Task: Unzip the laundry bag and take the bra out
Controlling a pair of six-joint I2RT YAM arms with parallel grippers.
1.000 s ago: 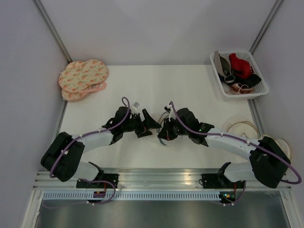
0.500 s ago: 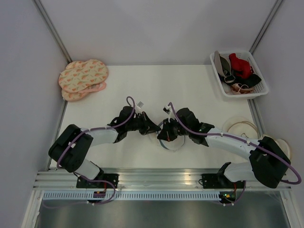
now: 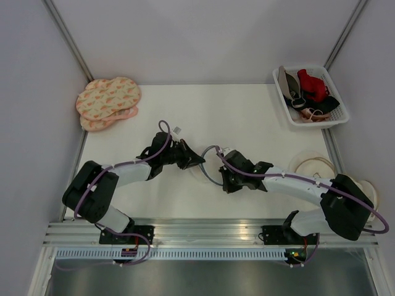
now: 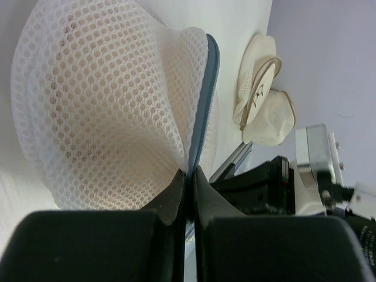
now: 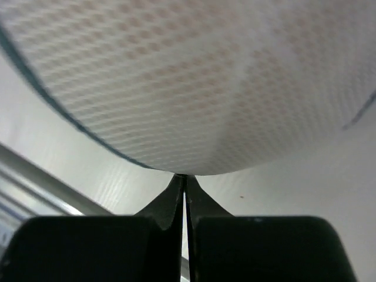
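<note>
The laundry bag (image 3: 210, 168), a white mesh dome with a dark grey-blue zipped rim (image 4: 205, 100), lies mid-table between both arms. Peach-beige fabric, the bra (image 4: 88, 117), shows through the mesh. My left gripper (image 3: 197, 161) is at the bag's left side. In the left wrist view this gripper (image 4: 189, 174) is shut on the rim. My right gripper (image 3: 224, 180) is at the bag's near right edge. In the right wrist view it (image 5: 184, 176) is shut with its tips pinched on the bag's (image 5: 194, 82) rim; whatever sits between them is too small to make out.
A white basket (image 3: 300, 68) with red and black garments stands at the back right. Pink patterned pouches (image 3: 108, 102) lie stacked at the back left. Cream round pouches (image 3: 315, 165) lie at the right edge, and they (image 4: 258, 82) show behind the bag. A metal rail runs along the near edge.
My left gripper was open; it moved in and shut on the bag's rim. My right gripper has slid toward the near edge, and the dark rim now arcs out behind it.
</note>
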